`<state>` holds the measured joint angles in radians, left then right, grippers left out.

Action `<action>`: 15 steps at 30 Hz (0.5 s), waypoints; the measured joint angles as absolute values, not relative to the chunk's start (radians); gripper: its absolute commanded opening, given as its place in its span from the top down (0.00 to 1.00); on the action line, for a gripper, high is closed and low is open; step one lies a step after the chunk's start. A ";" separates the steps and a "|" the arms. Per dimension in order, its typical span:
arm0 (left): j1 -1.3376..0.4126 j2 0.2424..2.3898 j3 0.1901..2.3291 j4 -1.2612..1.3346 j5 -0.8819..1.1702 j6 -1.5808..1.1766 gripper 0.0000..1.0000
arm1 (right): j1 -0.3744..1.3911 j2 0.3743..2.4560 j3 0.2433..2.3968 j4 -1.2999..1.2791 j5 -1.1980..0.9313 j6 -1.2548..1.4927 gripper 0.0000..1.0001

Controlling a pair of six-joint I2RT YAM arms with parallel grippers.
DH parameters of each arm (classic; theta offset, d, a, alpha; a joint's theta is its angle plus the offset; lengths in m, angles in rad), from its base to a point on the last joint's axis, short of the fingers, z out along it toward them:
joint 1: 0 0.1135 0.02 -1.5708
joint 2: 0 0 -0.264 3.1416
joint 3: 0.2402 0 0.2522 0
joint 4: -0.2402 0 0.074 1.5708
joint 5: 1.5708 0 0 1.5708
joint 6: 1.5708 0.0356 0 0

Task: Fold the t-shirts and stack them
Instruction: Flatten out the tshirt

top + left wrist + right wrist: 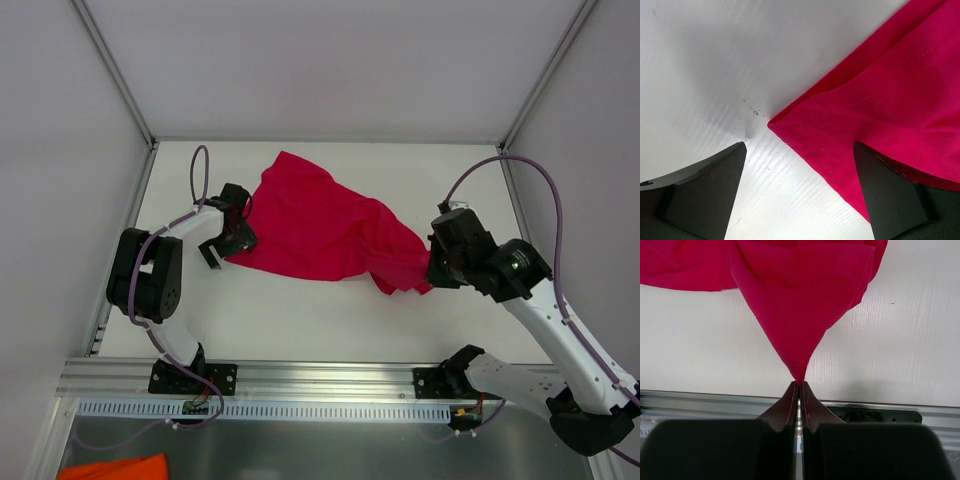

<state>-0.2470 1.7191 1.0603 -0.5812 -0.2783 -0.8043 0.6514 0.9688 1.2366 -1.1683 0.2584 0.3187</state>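
While the right gripper point(799, 385) pinches the t-shirt point(310, 225), the left gripper point(800, 155) gapes astride its hem corner, perhaps touching it.

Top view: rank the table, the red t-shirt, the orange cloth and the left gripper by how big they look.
1. table
2. red t-shirt
3. orange cloth and left gripper: these look about alike. The picture's bottom edge cuts off the cloth, so I won't rank them.

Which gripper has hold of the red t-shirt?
The right gripper: shut on a pinch of the red t-shirt. The left gripper stands open over its hem corner.
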 measured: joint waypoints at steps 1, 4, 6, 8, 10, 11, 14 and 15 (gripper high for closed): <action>-0.247 1.721 1.060 -0.580 -0.278 -0.804 0.13 | 0.651 0.969 1.238 -1.170 0.258 0.317 0.99; -0.247 1.728 1.057 -0.562 -0.266 -0.804 0.26 | 0.648 0.966 1.245 -1.174 0.262 0.312 0.99; -0.247 1.730 1.049 -0.536 -0.255 -0.802 0.38 | 0.646 0.962 1.247 -1.178 0.266 0.311 0.99; -0.241 1.730 1.040 -0.514 -0.242 -0.797 0.45 | 0.644 0.954 1.247 -1.182 0.272 0.310 0.99; -0.240 1.730 1.037 -0.506 -0.237 -0.794 0.53 | 0.643 0.946 1.247 -1.187 0.274 0.310 0.99; -0.239 1.730 1.037 -0.503 -0.236 -0.792 0.56 | 0.641 0.942 1.247 -1.190 0.276 0.310 0.99; -0.234 1.730 1.035 -0.491 -0.235 -0.788 0.69 | 0.639 0.936 1.247 -1.196 0.279 0.309 0.99; -0.234 1.730 1.035 -0.487 -0.235 -0.786 0.71 | 0.638 0.935 1.247 -1.196 0.280 0.309 0.99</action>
